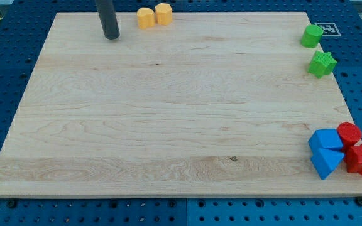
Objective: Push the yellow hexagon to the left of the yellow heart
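Two yellow blocks touch each other at the view's top edge of the wooden board [168, 113]. The right one [163, 13] looks like the yellow hexagon. The left one [145, 17], slightly lower, looks like the yellow heart, though the shapes are small and hard to tell apart. My dark rod comes down from the view's top, and my tip [111, 37] rests on the board to the left of both yellow blocks. It is about a block's width and a half from the left one and slightly below it. My tip touches no block.
A green block [312, 36] and a green star [322, 63] sit at the board's right edge near the top. Two blue blocks [325, 150] and two red blocks [357, 147] cluster at the bottom right corner.
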